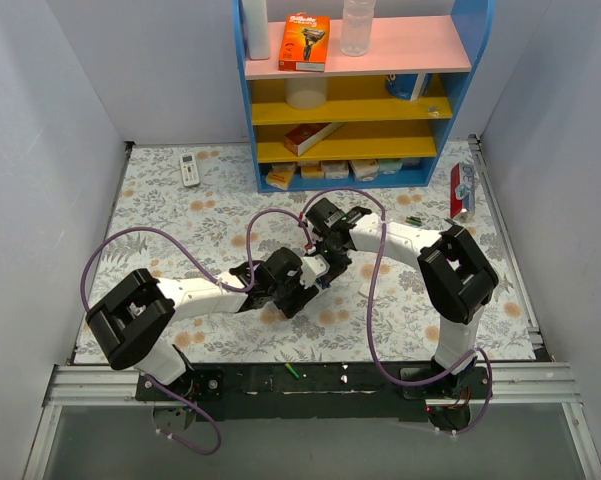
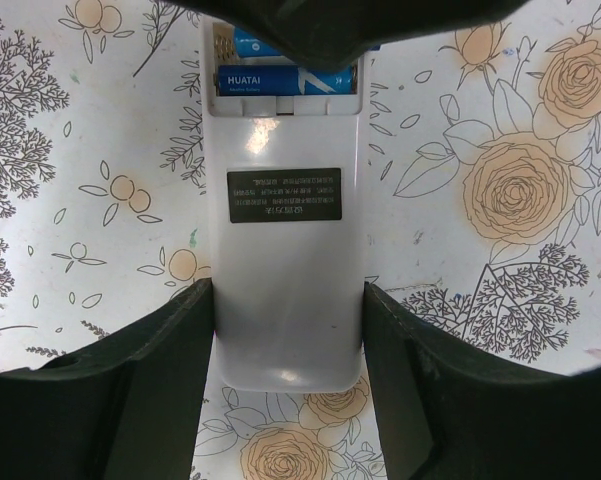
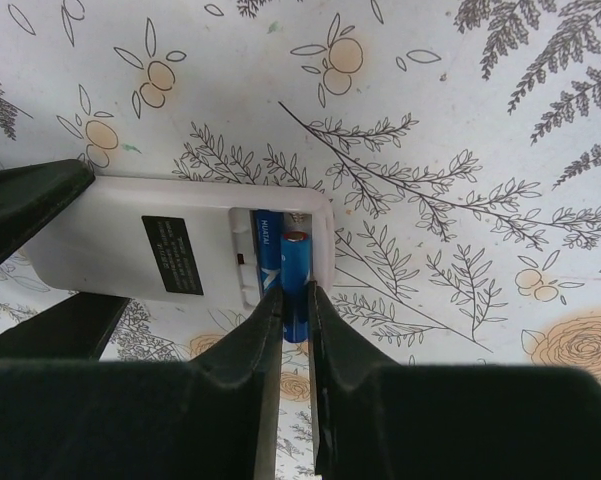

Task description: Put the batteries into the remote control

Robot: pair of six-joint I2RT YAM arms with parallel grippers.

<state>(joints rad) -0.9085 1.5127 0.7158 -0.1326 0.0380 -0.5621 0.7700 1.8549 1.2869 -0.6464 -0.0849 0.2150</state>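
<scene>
Seating of the second battery [image 3: 296, 270] is the step in hand. The remote control [image 2: 285, 250] lies back-up on the flowered tablecloth [image 3: 430, 100], and my left gripper [image 2: 288, 295] clamps it by its two long sides, at the end away from the battery recess [image 3: 275, 250]. One blue battery [image 2: 280, 80] lies flat in the recess. The second battery stands tilted in the slot beside it, its near end out over the remote control's long side wall. My right gripper [image 3: 295, 295] has a finger on each side of this battery, but I cannot tell whether they pinch it or merely flank it. I judge the next move to be a downward press on the raised end while the left gripper keeps the remote control from sliding. The right wrist view shows the tilt. The left wrist view hides that slot under the right gripper but shows the first battery's label. From the top camera, both arms cover the remote control.
</scene>
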